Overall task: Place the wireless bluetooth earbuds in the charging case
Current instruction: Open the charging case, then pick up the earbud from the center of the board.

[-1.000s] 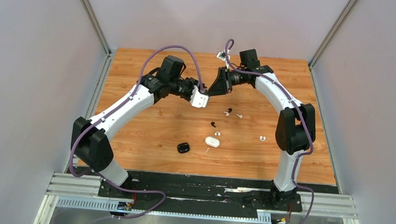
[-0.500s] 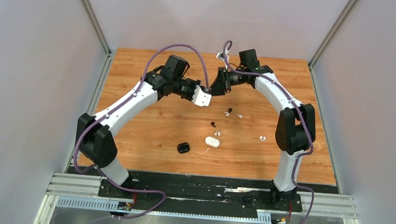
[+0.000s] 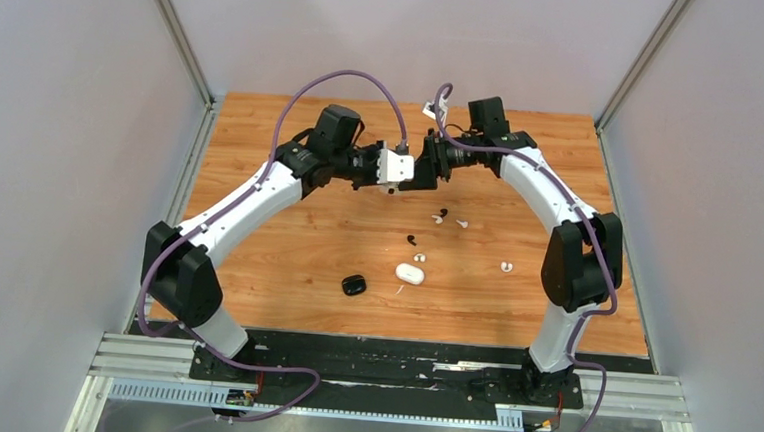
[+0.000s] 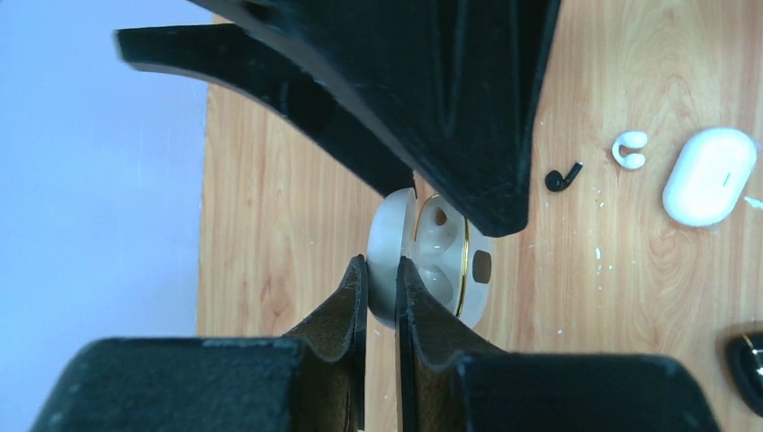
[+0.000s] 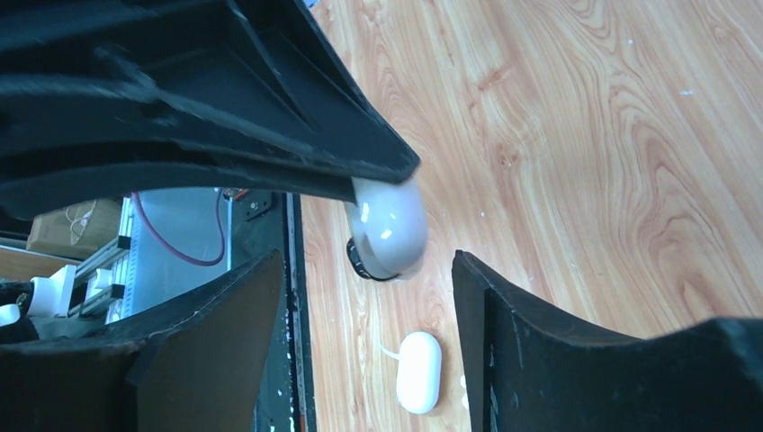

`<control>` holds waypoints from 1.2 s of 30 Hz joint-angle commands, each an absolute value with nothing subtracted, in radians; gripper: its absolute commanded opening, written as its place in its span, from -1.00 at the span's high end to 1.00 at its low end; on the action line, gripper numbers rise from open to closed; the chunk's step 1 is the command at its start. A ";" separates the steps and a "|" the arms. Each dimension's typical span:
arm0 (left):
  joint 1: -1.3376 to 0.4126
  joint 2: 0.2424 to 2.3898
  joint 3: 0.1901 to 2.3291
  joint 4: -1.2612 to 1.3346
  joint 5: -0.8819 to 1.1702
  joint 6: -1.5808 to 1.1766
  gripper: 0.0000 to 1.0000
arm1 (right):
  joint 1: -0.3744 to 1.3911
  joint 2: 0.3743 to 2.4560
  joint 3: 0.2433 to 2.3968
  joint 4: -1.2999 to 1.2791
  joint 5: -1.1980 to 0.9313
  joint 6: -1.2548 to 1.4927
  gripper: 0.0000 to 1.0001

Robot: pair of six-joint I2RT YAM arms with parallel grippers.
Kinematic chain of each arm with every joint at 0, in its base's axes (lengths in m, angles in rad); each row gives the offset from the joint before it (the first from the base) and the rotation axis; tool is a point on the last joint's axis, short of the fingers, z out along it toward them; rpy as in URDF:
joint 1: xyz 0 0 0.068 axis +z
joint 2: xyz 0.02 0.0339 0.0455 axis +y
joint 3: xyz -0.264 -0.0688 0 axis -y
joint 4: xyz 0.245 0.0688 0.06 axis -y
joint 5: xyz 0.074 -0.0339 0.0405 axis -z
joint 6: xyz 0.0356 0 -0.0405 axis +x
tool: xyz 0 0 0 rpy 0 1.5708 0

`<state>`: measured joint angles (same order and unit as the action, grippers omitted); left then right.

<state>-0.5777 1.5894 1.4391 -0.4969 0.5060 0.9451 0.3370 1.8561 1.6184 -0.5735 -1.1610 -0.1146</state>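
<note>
An open white charging case (image 4: 430, 261) hangs in the air above the wooden table. My left gripper (image 4: 382, 263) is shut on its lid, and the empty sockets face right in the left wrist view. My right gripper (image 5: 364, 283) is open, its fingers apart on either side of the case (image 5: 389, 225) without touching it. In the top view the two grippers meet tip to tip, left (image 3: 404, 169) and right (image 3: 419, 174). Loose earbuds lie on the table below: a black one (image 3: 441, 216), white ones (image 3: 462, 223) (image 3: 506, 267).
A closed white case (image 3: 410, 273) and a black case (image 3: 354, 284) sit on the table (image 3: 255, 258) toward the near edge. Another black earbud (image 3: 412, 240) and a white one (image 3: 420, 257) lie between them and the grippers. Grey walls stand on both sides.
My left gripper has shut on the case's lid. The right gripper's jaws have opened off the case.
</note>
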 commanded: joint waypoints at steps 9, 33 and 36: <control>-0.583 1.471 1.433 -0.390 0.507 0.623 1.00 | 0.343 1.848 1.586 -0.509 -1.039 -0.117 -0.26; -0.582 1.399 1.344 -0.382 0.454 0.479 1.00 | 0.148 1.763 1.472 -0.860 -0.971 -0.649 0.05; -0.580 1.384 1.329 -0.385 0.441 0.470 1.00 | 0.148 1.824 1.481 -0.907 -0.818 -0.733 0.31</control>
<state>-0.5762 1.4349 1.3396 -0.4225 0.4576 0.5049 0.1448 1.7531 1.4857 -0.7837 -1.0080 -0.4969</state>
